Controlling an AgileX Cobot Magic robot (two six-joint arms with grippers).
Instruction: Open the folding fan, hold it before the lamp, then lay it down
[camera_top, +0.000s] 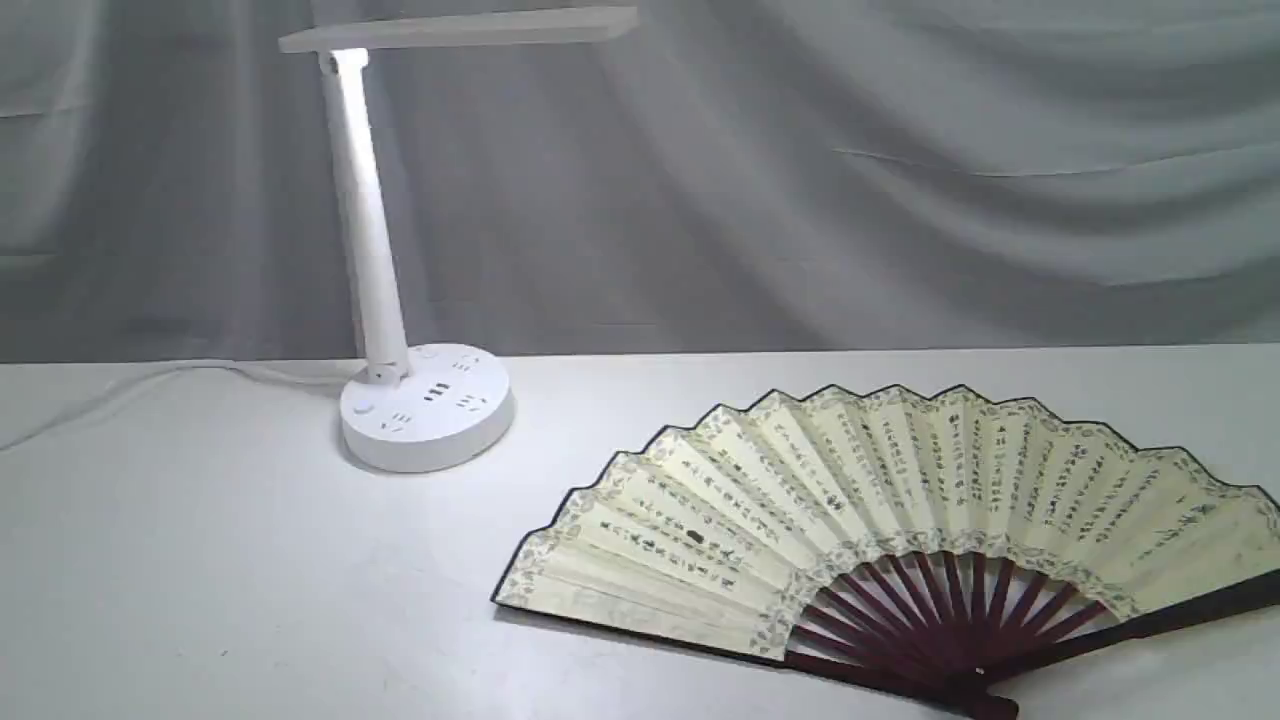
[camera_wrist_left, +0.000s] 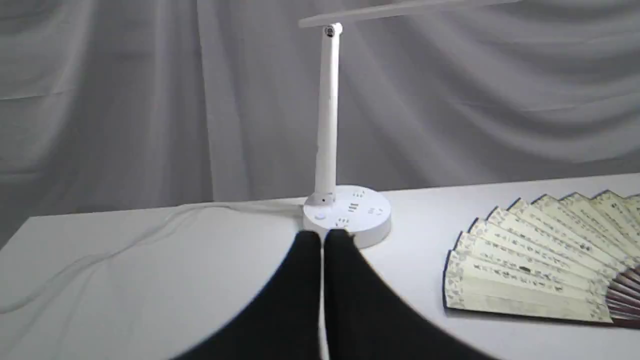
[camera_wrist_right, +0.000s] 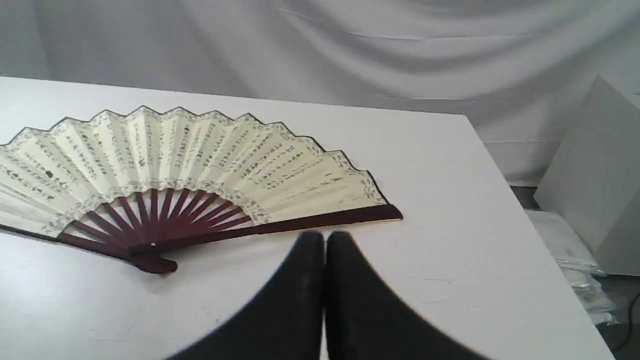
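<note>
The folding fan (camera_top: 900, 520) lies fully spread and flat on the white table (camera_top: 200, 600), at the front right, maroon ribs toward the front edge. It also shows in the left wrist view as the folding fan (camera_wrist_left: 540, 265) and in the right wrist view as the folding fan (camera_wrist_right: 175, 170). The white lamp (camera_top: 425, 410) stands at the back left, head lit. Neither gripper appears in the exterior view. My left gripper (camera_wrist_left: 323, 237) is shut and empty, raised in front of the lamp (camera_wrist_left: 347, 212) base. My right gripper (camera_wrist_right: 325, 239) is shut and empty, raised high above the table.
The lamp's white cord (camera_top: 150, 385) runs along the table's back left. A grey curtain (camera_top: 900, 180) hangs behind the table. Past the table's right edge stand a white box (camera_wrist_right: 590, 175) and wrapped packets (camera_wrist_right: 575, 260) on the floor.
</note>
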